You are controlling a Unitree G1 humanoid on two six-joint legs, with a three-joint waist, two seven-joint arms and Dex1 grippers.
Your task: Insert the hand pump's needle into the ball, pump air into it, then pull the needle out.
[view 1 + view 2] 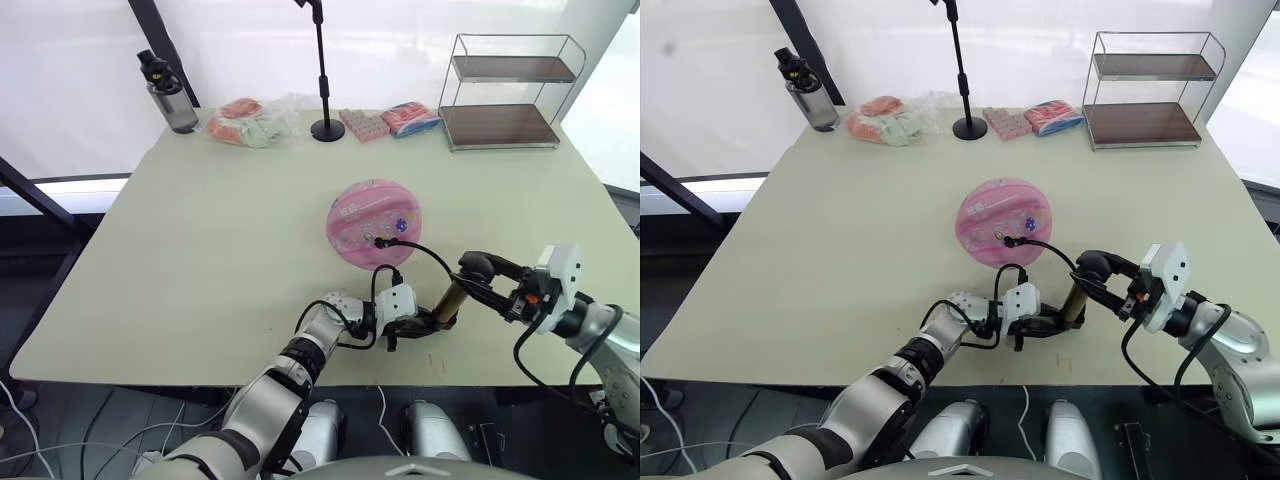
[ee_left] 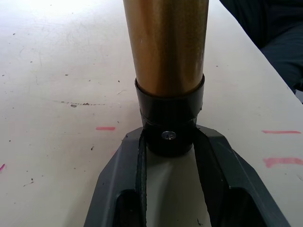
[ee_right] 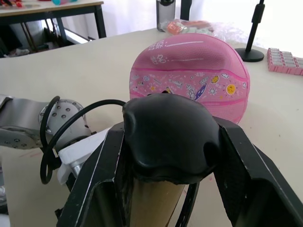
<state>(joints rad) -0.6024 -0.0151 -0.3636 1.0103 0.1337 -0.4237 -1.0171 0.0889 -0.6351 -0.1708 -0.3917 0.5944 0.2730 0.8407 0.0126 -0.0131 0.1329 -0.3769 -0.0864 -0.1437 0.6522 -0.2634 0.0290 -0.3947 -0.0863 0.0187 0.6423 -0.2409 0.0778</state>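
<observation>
Gold pump lies slanted at lower centre of the desk; our left hand pinches its base, our right hand its knob, the ball just above, hose plugged in.

A pale beige table stands before a bright white backdrop, daylight washing its far edge. Along that edge sit a dark water bottle, plastic-wrapped packets, a black stand with a round base, pink packs and a two-tier wire shelf with wooden boards. Black diagonal struts frame the left side; cables trail across the grey floor below.
</observation>
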